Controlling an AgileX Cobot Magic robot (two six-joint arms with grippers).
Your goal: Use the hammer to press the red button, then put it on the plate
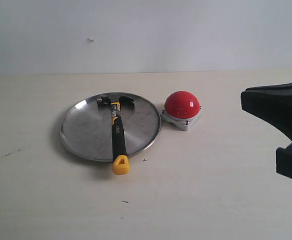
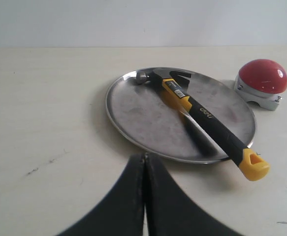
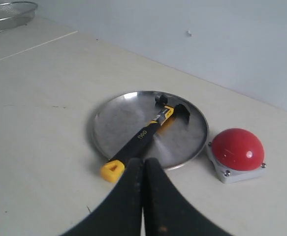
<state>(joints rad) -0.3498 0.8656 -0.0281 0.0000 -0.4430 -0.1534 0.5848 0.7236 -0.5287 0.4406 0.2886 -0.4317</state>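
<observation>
On the pale cream wooden table [image 1: 211, 195], seen from the exterior view, lies the large round shallow silver metal plate [image 1: 83, 135] with its brushed, scratched face and thin raised rim. Across it rests the claw hammer with dark metal head, yellow neck and black rubber handle [image 1: 117, 135]. The head sits inside the rim at about 12 o'clock on the plate, the striking face turned toward 11 and the claw toward 1. The handle runs almost straight down to 6 o'clock. Its yellow end passes over the rim there and hangs out above the table.

Just beside the plate, at about 3 o'clock and a touch toward 2, stands the glossy red dome button on a small square light-grey base [image 1: 182, 105]. A narrow strip of table shows between the base and the rim.

Neither tool touches anything. The black left gripper [image 2: 144, 156] has its fingers pressed together with nothing between them, and it hangs above bare table off the plate's 7 to 8 o'clock side. The black right gripper [image 3: 143, 161] is likewise pressed together and empty; in the exterior view it sits at the frame's 3 o'clock edge, well apart from the button.

Behind everything rises a plain pale grey-white wall [image 1: 186, 35]. A round wire mesh basket [image 3: 8, 12] shows far off in the right wrist view.
</observation>
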